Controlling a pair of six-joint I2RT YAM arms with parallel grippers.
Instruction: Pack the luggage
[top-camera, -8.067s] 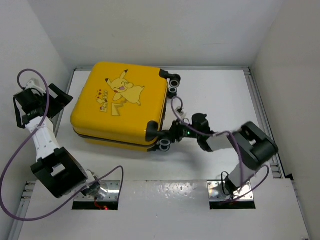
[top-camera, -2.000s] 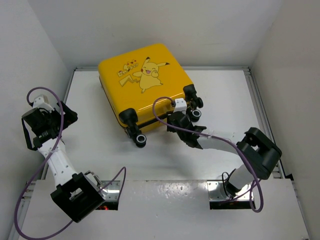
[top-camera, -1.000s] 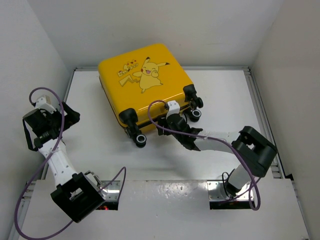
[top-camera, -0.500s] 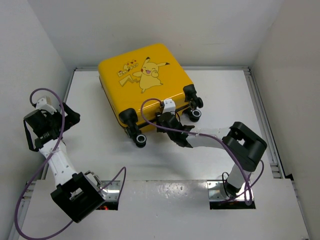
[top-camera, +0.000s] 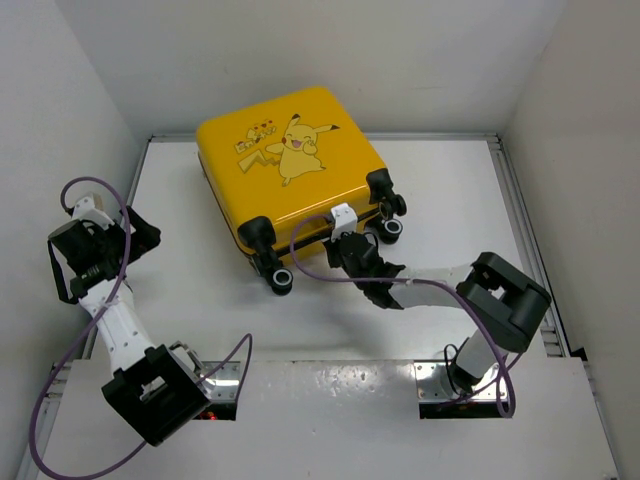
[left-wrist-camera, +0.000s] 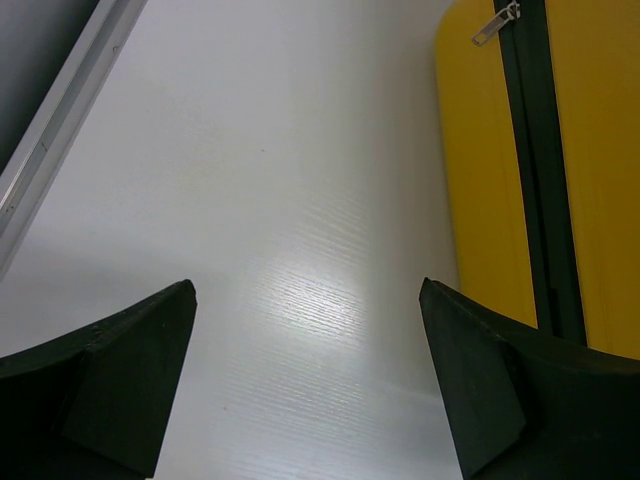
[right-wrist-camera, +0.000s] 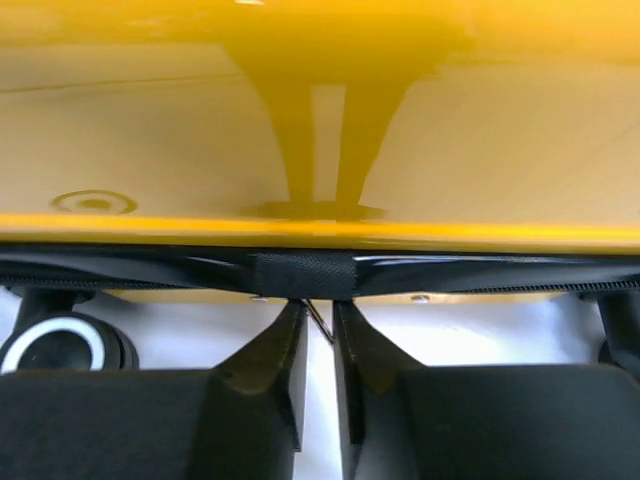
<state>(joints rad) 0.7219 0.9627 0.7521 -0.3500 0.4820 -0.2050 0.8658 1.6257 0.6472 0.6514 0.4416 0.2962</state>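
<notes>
The luggage (top-camera: 290, 170) is a yellow hard-shell suitcase with a Pikachu cartoon. It lies closed and flat at the back of the table, its wheels toward me. My right gripper (top-camera: 345, 243) is at its near wheel-side edge, between the two wheels. In the right wrist view the fingertips (right-wrist-camera: 318, 305) are almost together just under the black zipper seam (right-wrist-camera: 300, 272), with a thin dark zipper pull (right-wrist-camera: 320, 325) between them. My left gripper (top-camera: 140, 232) is open and empty, left of the luggage. In its wrist view (left-wrist-camera: 305, 290) the luggage's side (left-wrist-camera: 590, 150) is at the right.
Black wheels (top-camera: 280, 277) (top-camera: 390, 228) stick out from the luggage's near edge; one shows in the right wrist view (right-wrist-camera: 60, 345). A silver zipper tab (left-wrist-camera: 495, 22) hangs on the seam. White walls enclose the table. A metal rail (left-wrist-camera: 60, 130) runs along the left edge.
Since 8 s ago the luggage has turned so its wheels face me. In the last second my right gripper slid left along the seam, then back right. The left arm moved a little over the 8 s.
</notes>
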